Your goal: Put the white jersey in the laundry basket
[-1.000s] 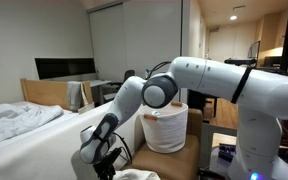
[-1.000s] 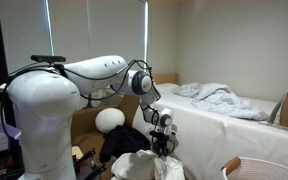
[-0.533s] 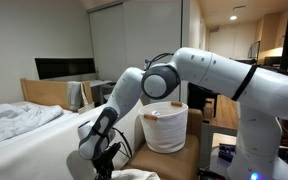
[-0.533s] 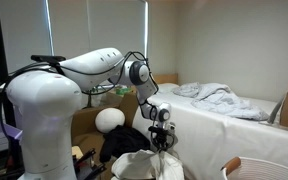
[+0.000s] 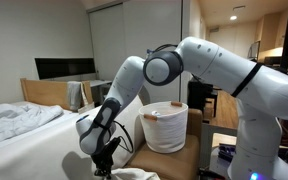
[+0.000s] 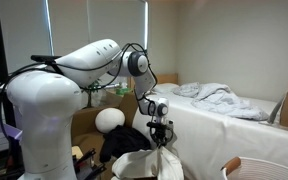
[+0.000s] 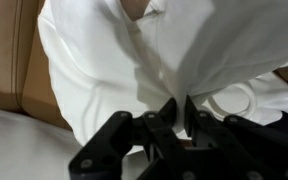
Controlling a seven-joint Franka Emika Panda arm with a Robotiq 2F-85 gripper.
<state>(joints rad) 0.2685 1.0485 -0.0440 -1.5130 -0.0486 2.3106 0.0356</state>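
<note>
The white jersey [image 7: 164, 50] fills most of the wrist view, bunched and pulled up into a peak. My gripper [image 7: 178, 108] is shut on a fold of it, a thin strip of cloth pinched between the fingers. In an exterior view the gripper [image 6: 160, 142] holds the jersey [image 6: 156, 162] lifted in a tent shape above a dark surface. In an exterior view the gripper [image 5: 106, 158] is low at the frame's bottom edge, with a little of the jersey [image 5: 134, 175] showing. The white laundry basket [image 5: 165, 126] stands on a brown surface behind the arm; its rim [image 6: 246, 167] shows at bottom right.
A bed [image 6: 229, 108] with crumpled white bedding lies beside the arm, also in an exterior view [image 5: 19, 125]. A brown cardboard-like surface [image 7: 9, 60] lies under the jersey. A white round lamp or ball [image 6: 109, 119] sits behind the gripper. The robot base [image 5: 269, 140] stands at the right.
The gripper has risen a little, drawing the jersey up into a taller peak. The arm's elbow has swung higher.
</note>
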